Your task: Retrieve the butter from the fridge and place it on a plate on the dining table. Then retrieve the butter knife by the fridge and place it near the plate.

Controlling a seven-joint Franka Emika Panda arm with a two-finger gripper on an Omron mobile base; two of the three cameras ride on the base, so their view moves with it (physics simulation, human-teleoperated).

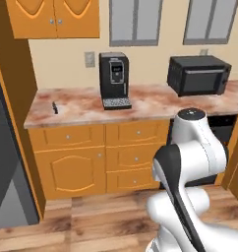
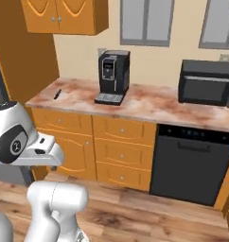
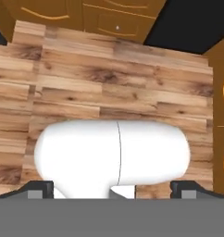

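The tool [image 3: 112, 187] hangs wide open and empty over the wooden floor [image 3: 109, 88], fingertips [image 3: 40, 187] far apart, while the butter knife [image 1: 55, 107] lies well beyond it — on the marbled table [image 1: 140, 101] near its fridge [image 1: 5, 162] end — left of the coffee machine [image 1: 114, 80].

Butter knife [image 1: 54, 107]: small, slim, dark, lying flat on marbled bench [image 1: 140, 101] near its left end, well apart from anything else on top; in right base view [image 2: 57, 94] angled slightly toward back wall. Fridge [image 1: 5, 167]: grey steel side at far left edge, door shut.
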